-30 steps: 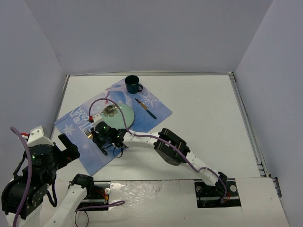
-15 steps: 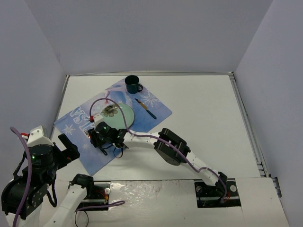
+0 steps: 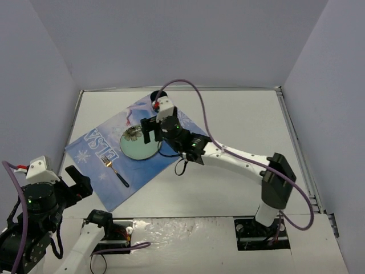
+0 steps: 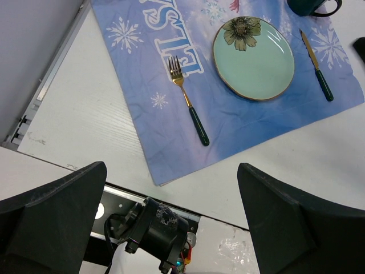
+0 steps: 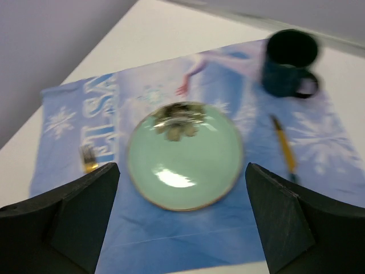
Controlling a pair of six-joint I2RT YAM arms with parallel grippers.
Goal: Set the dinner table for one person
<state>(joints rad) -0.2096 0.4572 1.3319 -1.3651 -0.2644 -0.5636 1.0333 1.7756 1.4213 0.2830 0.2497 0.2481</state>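
White walls close in three sides of the dinner table (image 3: pixel 245 131), whose thin metal rim runs along the left and right edges. Its white top stretches wide to the right of a blue placemat (image 3: pixel 94 162), which lies askew on the left half, one corner near the left rim. On the placemat sit a green plate (image 3: pixel 138 142), a fork (image 3: pixel 114 170) just left of it, a knife (image 4: pixel 317 73) to its right and a dark mug (image 5: pixel 290 63) at the far corner. The right gripper (image 5: pixel 181 171) hovers over the plate, jaws spread wide, holding nothing. The left gripper (image 4: pixel 171 169) hangs above the near left corner, jaws wide apart and empty.
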